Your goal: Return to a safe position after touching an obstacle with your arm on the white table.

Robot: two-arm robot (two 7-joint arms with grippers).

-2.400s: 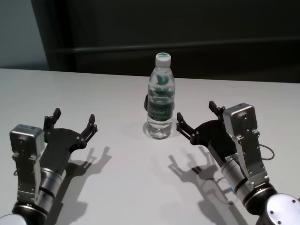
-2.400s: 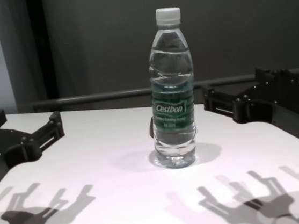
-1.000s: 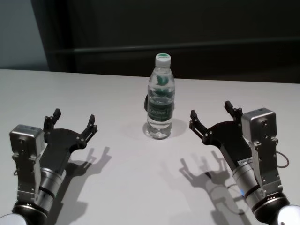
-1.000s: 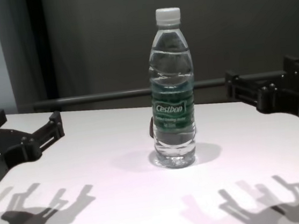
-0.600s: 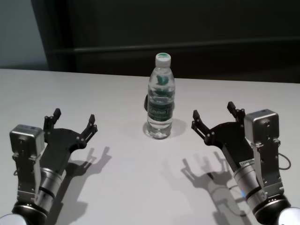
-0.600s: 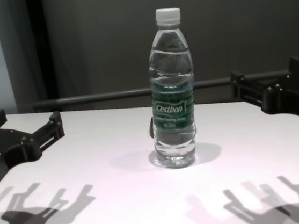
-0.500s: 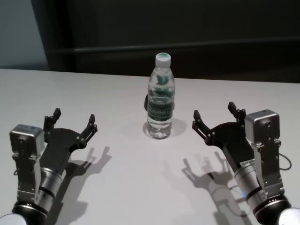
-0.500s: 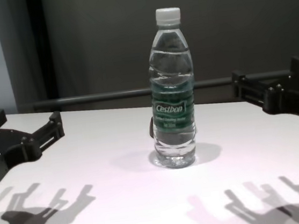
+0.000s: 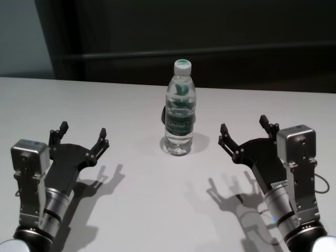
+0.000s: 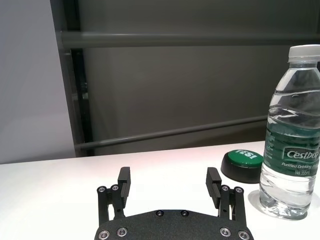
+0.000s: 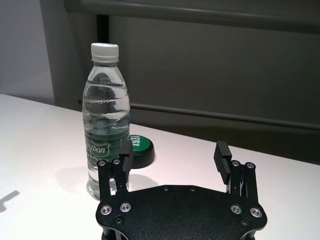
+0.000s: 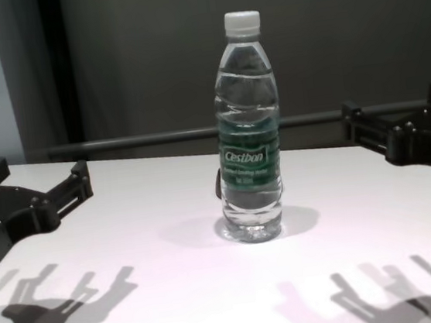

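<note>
The obstacle, a clear water bottle [image 9: 180, 113] with a white cap and a dark green label, stands upright mid-table on the white table [image 9: 142, 199]. It also shows in the chest view as the bottle [image 12: 247, 127] and in both wrist views [image 10: 292, 145] [image 11: 106, 120]. My right gripper [image 9: 244, 128] hovers open to the bottle's right, a clear gap apart from it, nothing between its fingers [image 11: 221, 150]. My left gripper [image 9: 83, 134] rests open and empty to the bottle's left, farther off and nearer the front.
A green push button [image 10: 242, 162] on a black base sits just behind the bottle, also visible as the button [image 11: 140, 145] in the right wrist view. A dark wall with a horizontal rail runs behind the table's far edge.
My right gripper has drawn away from the bottle toward the right and slightly back, widening the gap. The bottle stays upright in place. The left arm has not moved.
</note>
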